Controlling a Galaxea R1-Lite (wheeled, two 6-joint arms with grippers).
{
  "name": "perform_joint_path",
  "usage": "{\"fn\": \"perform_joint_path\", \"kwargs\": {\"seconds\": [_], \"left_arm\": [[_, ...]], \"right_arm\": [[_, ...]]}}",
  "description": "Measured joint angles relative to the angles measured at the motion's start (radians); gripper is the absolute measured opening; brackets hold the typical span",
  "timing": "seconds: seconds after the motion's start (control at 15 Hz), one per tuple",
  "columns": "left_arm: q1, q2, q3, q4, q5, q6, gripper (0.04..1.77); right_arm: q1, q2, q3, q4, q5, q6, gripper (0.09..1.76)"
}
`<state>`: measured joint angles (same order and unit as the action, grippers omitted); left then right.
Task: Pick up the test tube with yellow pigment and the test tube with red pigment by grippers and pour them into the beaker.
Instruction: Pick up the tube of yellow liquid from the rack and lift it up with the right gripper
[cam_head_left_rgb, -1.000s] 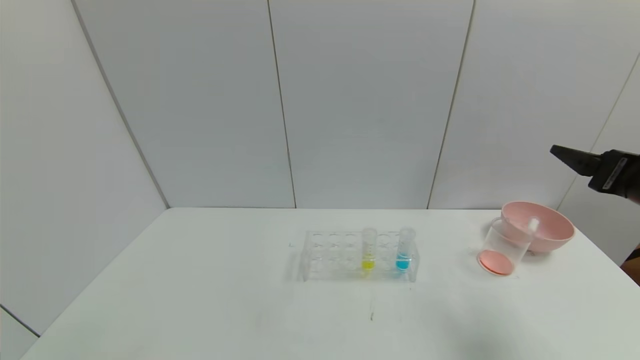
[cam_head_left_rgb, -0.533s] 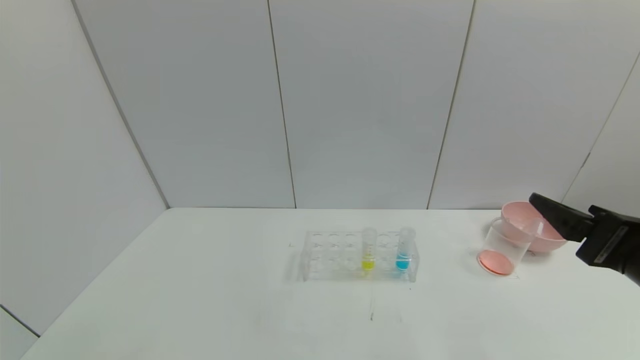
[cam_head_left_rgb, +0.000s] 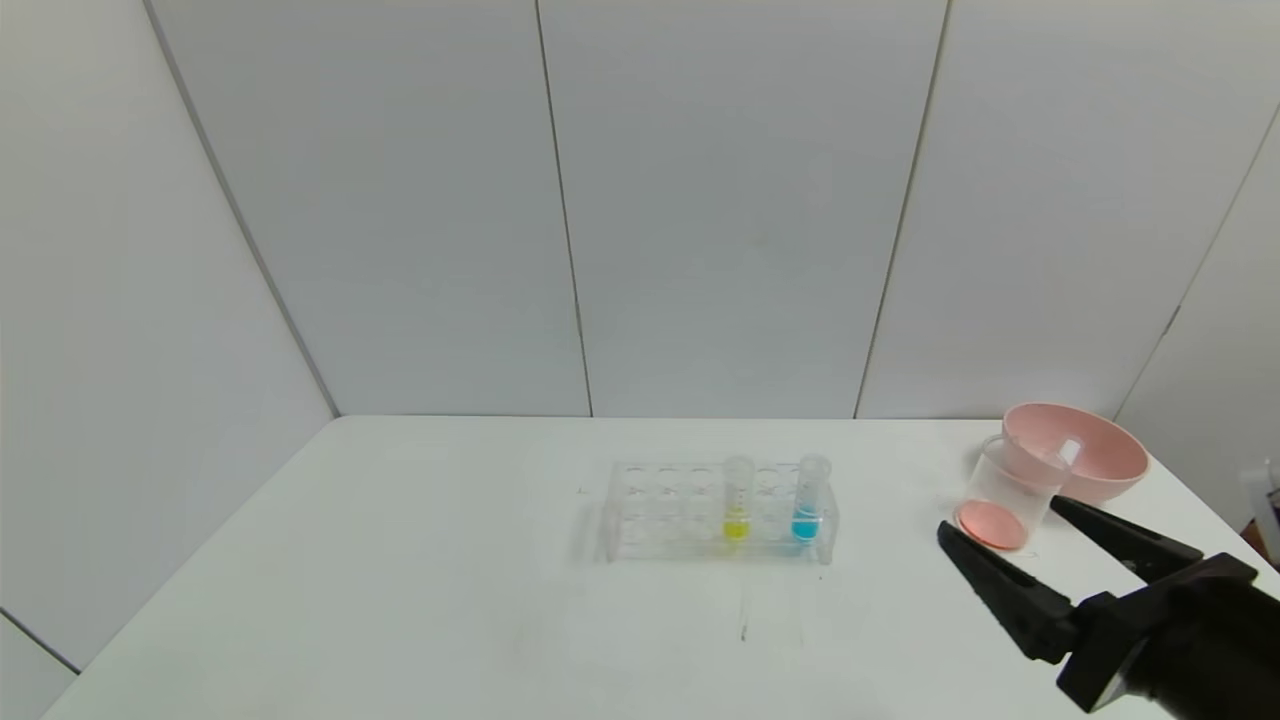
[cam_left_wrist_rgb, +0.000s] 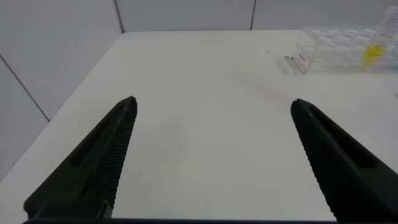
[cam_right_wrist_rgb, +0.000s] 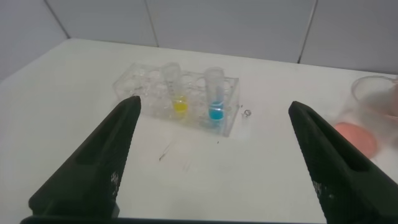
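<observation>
The right tool (cam_head_left_rgb: 1000, 535) hovers well above the desk (cam_head_left_rgb: 400, 600) just in front of the beaker (cam_head_left_rgb: 1008, 492), fingers spread wide and grasping nothing. The beaker holds red-orange liquid at its bottom and stands just beside the pink bowl (cam_head_left_rgb: 1090, 462). The yellow tube (cam_head_left_rgb: 737, 500) stands upright in the rack (cam_head_left_rgb: 660, 510) — a blue tube (cam_head_left_rgb: 810, 500) stands two holes to its right. The left tool (cam_left_wrist_rgb: 211, 124) is released too, over bare desk well left of the rack.
</observation>
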<state>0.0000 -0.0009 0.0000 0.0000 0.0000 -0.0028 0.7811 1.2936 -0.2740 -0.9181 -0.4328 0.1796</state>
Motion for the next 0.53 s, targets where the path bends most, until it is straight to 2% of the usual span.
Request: {"fn": "perform_joint_path", "kwargs": {"seconds": [0.2,0.53], "left_arm": [[0.000,0.000,0.000,0.000,0.000,0.000,1.76],[0.000,0.000,0.000,0.000,0.000,0.000,1.76]], "right_arm": [[0.075,0.078,-0.024,-0.006,-0.001,0.003,1.70],[0.113,0.257,-0.064,-0.127,-0.027,0.015,1.70]]}}
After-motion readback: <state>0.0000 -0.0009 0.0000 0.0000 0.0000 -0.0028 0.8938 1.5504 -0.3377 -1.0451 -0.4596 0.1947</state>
